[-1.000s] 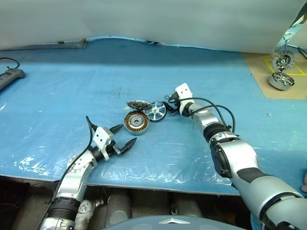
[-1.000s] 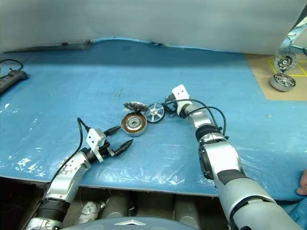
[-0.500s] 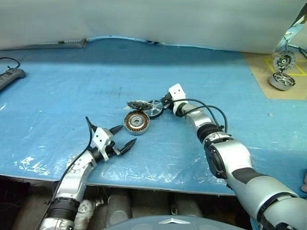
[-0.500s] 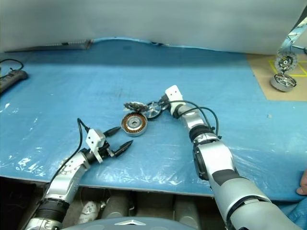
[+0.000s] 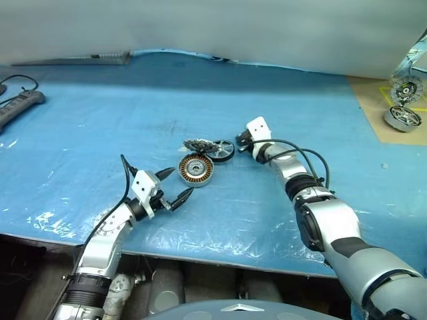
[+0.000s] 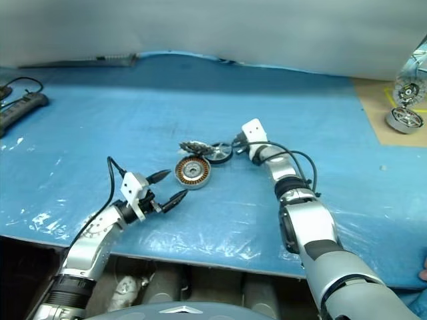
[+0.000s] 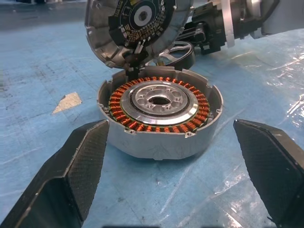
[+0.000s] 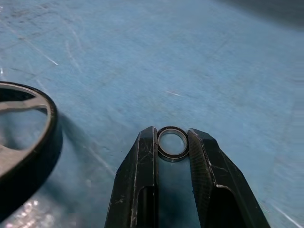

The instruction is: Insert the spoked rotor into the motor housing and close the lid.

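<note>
While the left end effector [image 5: 176, 185] waits spread wide at 7 o'clock of the motor housing [image 5: 196, 169], whose lid [image 5: 197, 144] tilts open behind, the right end effector [image 8: 173, 142] pinches a small ring [image 8: 172, 143] beside the spoked rotor [image 5: 220, 151] at 1 o'clock, so carrying the ring away seemingly comes next, with clear table [image 5: 100, 120] all around.

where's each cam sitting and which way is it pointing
Left eye, right eye: on the head, looking forward and down at the blue table; both arms show.
Left wrist: along the open left gripper at the motor housing, lid raised behind.
Right wrist: along the right gripper, shut on a small ring.
Shared: the spoked rotor shows in all.
</note>
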